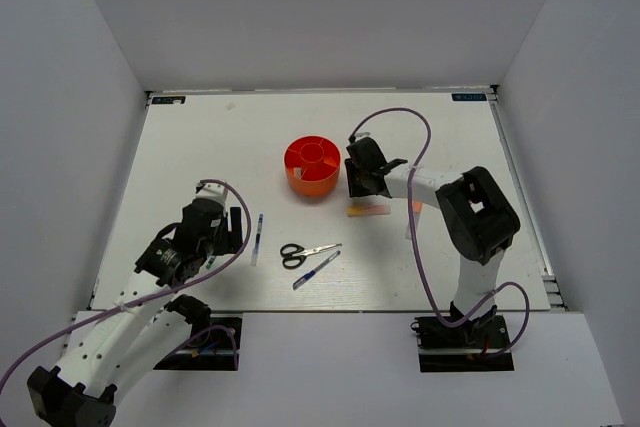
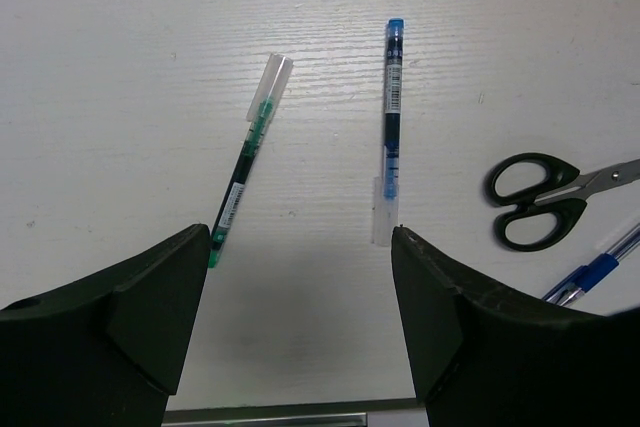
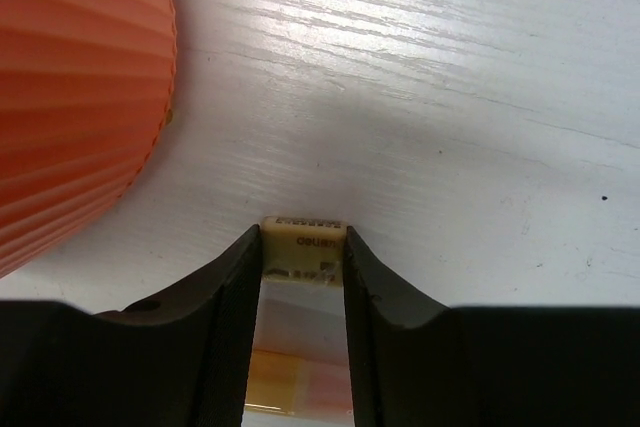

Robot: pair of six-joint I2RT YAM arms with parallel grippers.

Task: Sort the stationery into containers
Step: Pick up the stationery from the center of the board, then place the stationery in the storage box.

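Right gripper (image 3: 303, 239): jaws clamped on the tan eraser (image 3: 303, 245), one finger pressed against each side.
Eraser: held at the fingertips, printed face up. Cannot tell whether it rests on the bench (image 1: 180, 157) or is clear of it.
Organiser (image 1: 312, 167): round, orange, upright near the bench's middle, somewhat toward the far edge. Its ribbed wall is just to the left of the right gripper, not touching it.
Orange-yellow item (image 1: 368, 210): flat on the bench just nearward of the right gripper; its kind is not legible.
Left gripper (image 2: 300, 237): jaws wide apart, holding nothing, above the bench toward its near left corner.
Green pen (image 2: 250, 172): lying on the bench, its near end beside the left finger.
Blue pen (image 2: 392, 117): lying close to the right finger, apart from the green pen.
Scissors (image 1: 300, 253): black-handled, blades together, flat toward the near edge.
Second blue pen (image 1: 316, 270): lies just beside the scissors, on the near-edge side.
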